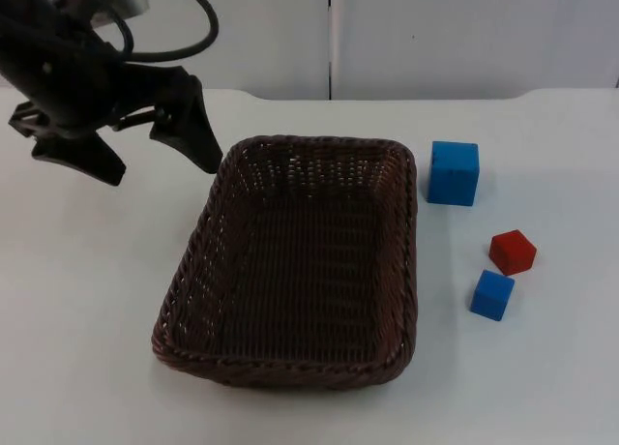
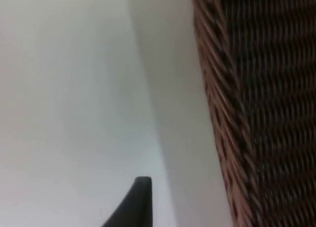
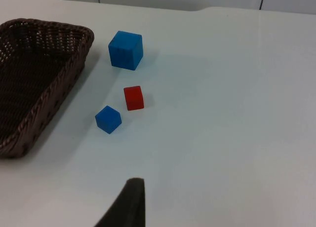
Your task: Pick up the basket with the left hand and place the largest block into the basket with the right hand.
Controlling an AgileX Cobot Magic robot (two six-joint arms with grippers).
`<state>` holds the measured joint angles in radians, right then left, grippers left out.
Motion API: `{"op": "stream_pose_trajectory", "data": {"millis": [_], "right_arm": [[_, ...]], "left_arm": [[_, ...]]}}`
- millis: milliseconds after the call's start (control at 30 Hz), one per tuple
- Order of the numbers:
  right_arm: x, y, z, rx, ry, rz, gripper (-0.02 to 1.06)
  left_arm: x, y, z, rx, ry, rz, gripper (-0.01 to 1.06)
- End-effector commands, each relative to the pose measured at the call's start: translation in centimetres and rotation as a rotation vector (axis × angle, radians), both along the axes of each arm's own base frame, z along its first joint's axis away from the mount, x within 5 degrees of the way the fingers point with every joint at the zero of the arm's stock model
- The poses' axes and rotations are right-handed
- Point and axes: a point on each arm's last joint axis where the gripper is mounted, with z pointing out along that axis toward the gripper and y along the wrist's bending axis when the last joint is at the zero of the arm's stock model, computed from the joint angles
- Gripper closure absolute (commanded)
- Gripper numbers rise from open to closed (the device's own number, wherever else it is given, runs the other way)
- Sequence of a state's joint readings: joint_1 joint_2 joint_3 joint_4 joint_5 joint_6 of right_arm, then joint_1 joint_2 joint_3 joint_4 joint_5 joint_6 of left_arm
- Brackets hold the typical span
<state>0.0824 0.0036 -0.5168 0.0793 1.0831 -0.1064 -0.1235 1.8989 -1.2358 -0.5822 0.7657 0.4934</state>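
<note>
Beside the basket (image 1: 290, 261): left gripper (image 1: 164, 160), fingers spread.
Right gripper (image 3: 129, 202) open; large blue block (image 1: 454, 172) on table.

On the white desk (image 3: 237, 89) sat the wicker basket (image 3: 34, 79); beside it stood the large blue block (image 3: 126, 50), with the red block (image 3: 133, 97) and small blue block (image 3: 108, 119) nearer.

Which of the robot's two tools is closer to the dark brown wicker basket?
Left. The left tool hangs open by the dark brown wicker basket's far left corner; the right tool looks on from the near side of the blocks.
</note>
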Motion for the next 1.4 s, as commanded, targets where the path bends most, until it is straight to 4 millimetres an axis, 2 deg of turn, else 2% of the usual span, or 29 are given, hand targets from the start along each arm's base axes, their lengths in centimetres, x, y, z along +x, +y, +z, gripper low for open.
{"op": "stream_pose_trajectory", "data": {"millis": [0, 233, 400, 800, 1200, 1367], "right_arm": [[0.0, 0.0, 0.0, 0.0, -0.007, -0.006, -0.01], [0.0, 0.0, 0.0, 0.002, -0.007, -0.008, -0.01], [0.0, 0.0, 0.0, 0.001, -0.007, -0.013, -0.01], [0.0, -0.1, 0.0, 0.003, -0.006, -0.016, -0.01], [0.0, -0.1, 0.0, 0.003, -0.006, -0.016, -0.01], [0.0, -0.1, 0.0, 0.0, -0.006, -0.025, -0.01]], "left_arm": [[0.6, -0.3, -0.7, -0.001, 0.016, -0.007, 0.06], [1.3, -0.3, -2.7, 0.008, 0.046, 0.003, 0.06], [1.6, -1.8, -4.3, 0.032, 0.029, -0.014, 0.06], [3.3, -3.4, -6.5, 0.055, 0.057, -0.007, 0.06], [3.2, -3.6, -8.9, 0.067, 0.108, -0.013, 0.06], [3.1, -3.8, -9.0, 0.069, 0.115, -0.02, 0.06]]}}
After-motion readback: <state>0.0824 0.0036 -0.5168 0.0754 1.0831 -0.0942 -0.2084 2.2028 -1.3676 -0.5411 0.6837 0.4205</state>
